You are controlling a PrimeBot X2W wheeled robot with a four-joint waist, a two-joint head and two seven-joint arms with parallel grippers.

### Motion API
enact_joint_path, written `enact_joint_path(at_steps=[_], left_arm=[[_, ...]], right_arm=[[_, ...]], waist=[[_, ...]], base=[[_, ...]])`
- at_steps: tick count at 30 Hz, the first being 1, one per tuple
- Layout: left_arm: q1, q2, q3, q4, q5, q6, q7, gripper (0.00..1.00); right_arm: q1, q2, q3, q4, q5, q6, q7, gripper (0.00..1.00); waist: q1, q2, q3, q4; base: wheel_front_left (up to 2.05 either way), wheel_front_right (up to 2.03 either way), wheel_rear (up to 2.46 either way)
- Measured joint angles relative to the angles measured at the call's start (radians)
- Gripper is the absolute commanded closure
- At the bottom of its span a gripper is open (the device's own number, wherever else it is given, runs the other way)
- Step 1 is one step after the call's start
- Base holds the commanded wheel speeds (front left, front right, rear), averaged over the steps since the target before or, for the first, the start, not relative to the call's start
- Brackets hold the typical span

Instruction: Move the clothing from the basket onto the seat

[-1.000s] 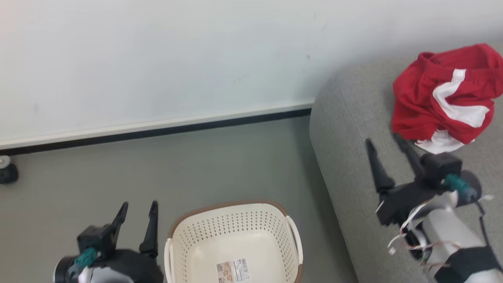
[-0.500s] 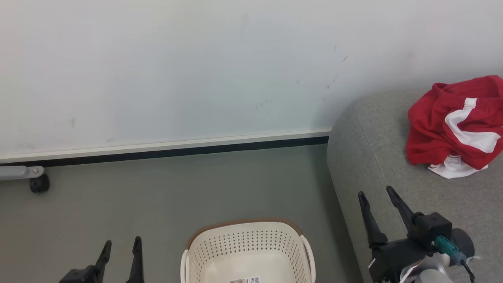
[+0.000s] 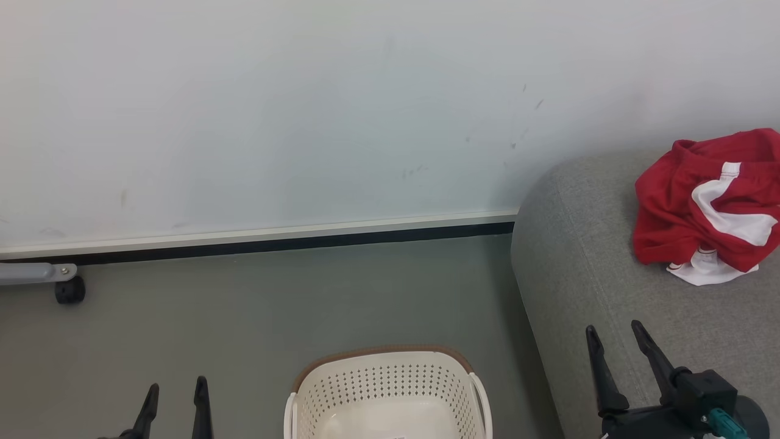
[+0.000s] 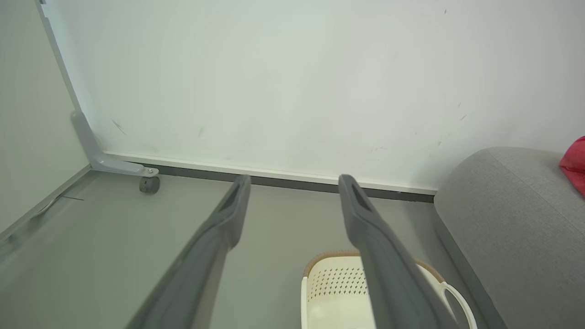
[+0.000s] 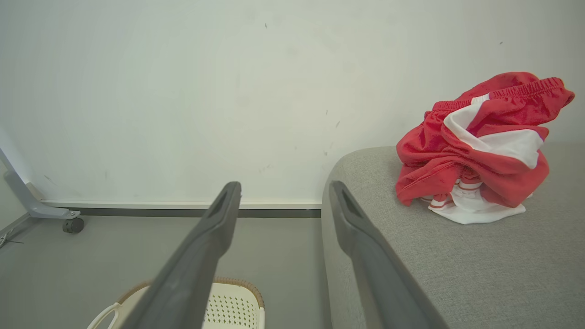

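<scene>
The basket [image 3: 384,385] seems empty; clothing [image 3: 676,213] sits on the seat [image 3: 585,286].

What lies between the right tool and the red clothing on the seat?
Nothing but bare grey seat: in the head view the open right tool stands apart from the clothing, with plain upholstery between them; the right wrist view agrees.
</scene>
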Motion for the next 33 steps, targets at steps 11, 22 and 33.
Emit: enact_joint_path(at_steps=[11,22,33], left_arm=[[0.004,-0.016,0.026,-0.037,0.021,0.0,0.0,0.0],[0.004,-0.024,0.038,-0.047,0.046,0.0,0.0,0.0],[0.004,-0.025,0.052,-0.05,0.057,0.0,0.0,0.0]], right_arm=[[0.037,0.003,-0.05,-0.063,-0.019,-0.008,0.0,0.0],[0.053,0.013,-0.07,-0.084,-0.044,-0.008,0.0,0.0],[0.056,0.025,-0.086,-0.096,-0.057,-0.009,0.0,0.0]], waist=[[0.0,0.0,0.006,0.0],[0.0,0.0001,0.01,0.0],[0.0,0.0001,0.015,0.005]], base=[[0.0,0.0,0.0],[0.0,0.0,0.0],[0.0,0.0,0.0]])
